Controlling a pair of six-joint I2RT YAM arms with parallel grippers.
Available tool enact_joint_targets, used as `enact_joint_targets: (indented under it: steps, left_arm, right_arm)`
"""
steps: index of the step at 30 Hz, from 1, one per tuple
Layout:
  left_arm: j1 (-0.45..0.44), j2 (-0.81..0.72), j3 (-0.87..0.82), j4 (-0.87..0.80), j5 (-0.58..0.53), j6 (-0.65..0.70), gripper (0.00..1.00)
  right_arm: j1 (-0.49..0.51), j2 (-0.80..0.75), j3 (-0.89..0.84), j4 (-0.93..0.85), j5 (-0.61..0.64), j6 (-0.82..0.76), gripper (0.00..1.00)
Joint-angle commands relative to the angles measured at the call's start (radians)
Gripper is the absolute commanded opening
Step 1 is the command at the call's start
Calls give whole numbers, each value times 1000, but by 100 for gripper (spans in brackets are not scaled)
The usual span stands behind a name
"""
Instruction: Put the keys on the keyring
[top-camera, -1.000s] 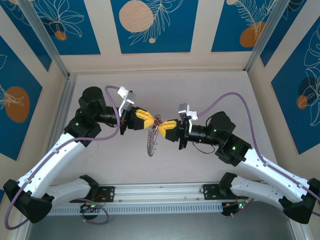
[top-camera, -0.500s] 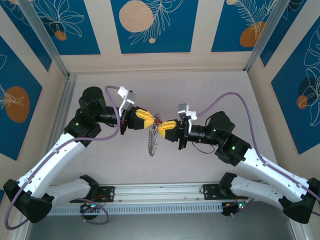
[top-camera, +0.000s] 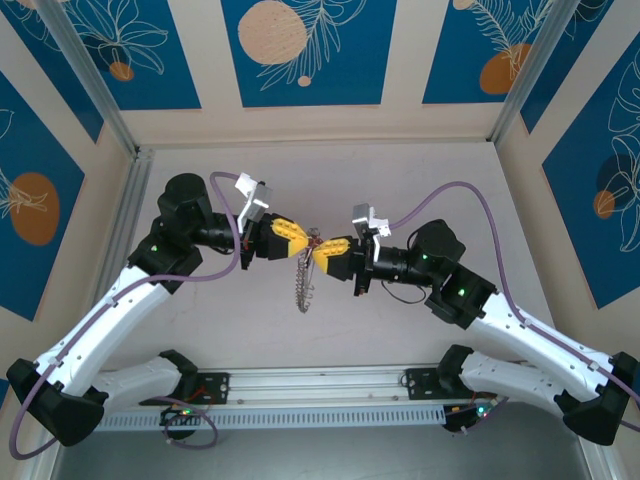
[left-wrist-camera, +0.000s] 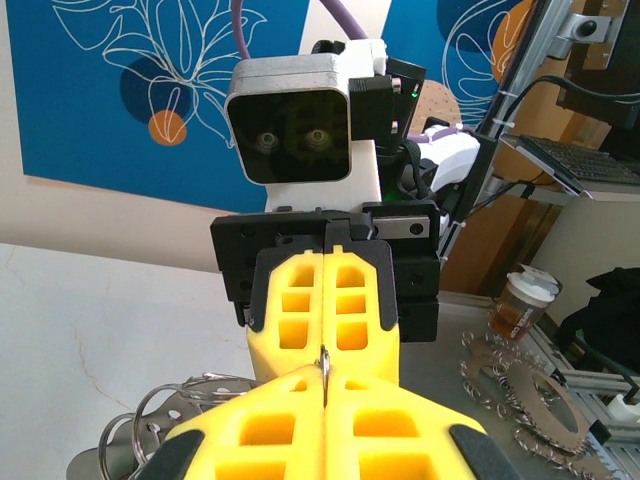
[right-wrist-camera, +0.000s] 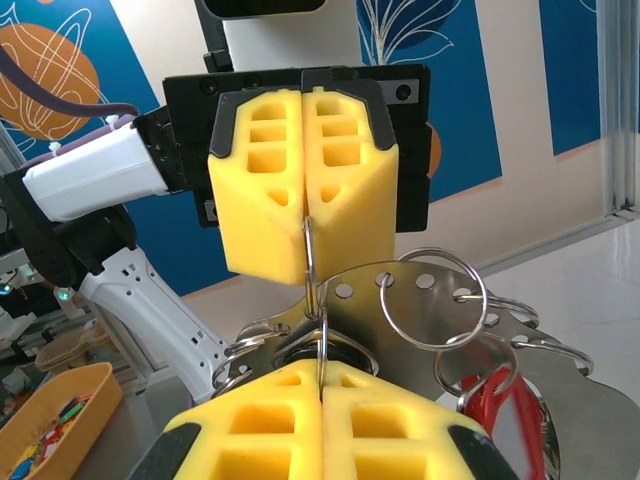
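Yellow on yellow over the middle of the surface (top-camera: 420, 180); the left claw (top-camera: 306, 240) and the right claw (top-camera: 319, 248) are nose to nose, tips all but touching, both raised off the pale top. Each one is clamped tight, pads pressed flat together with no gap between them.

And what have they got? The keyring (top-camera: 303, 282); it is pinched right where the two tips meet, and from there it dangles as a long jagged fringe of silvery pieces, running toward the near side in the overhead view.

Over to the left wrist view; the ring's thin wire stands upright in the seam where the two sets of yellow pads meet, gripped by the near pads; a bunch of small split rings (left-wrist-camera: 165, 405) sits low on the left.

Right wrist view now; two thin wires overlap, one in the near pads, one in the far pads. Behind it a perforated silver plate (right-wrist-camera: 400, 295) fans out to the right, threaded with small loops along its edge; a red tag (right-wrist-camera: 497, 405) hangs low on the right among them.

Back overhead; a purple cable (top-camera: 460, 186) arcs high over the right arm, another loops by the left.
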Motion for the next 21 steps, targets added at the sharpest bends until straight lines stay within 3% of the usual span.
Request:
enact_joint_targets:
  steps: [1,8,12,17,21]
  left_arm:
    - [-4,-22,23,12,0,14,0]
    - [-4,-22,36,-42,-39,50,0]
    - [5,-61,19,-186,-245,157,0]
    - [43,-113,-97,-82,-294,104,0]
    - [61,-152,-169,-69,-321,87,0]
  right_arm:
    - [-3,3,30,30,-20,13,0]
    - [-33,-9,2,-73,30,58,0]
    - [-119,-47,-86,-235,14,162,0]
    - [-202,30,-168,-465,-92,240,0]
    - [-205,152,-161,-642,-70,200,0]
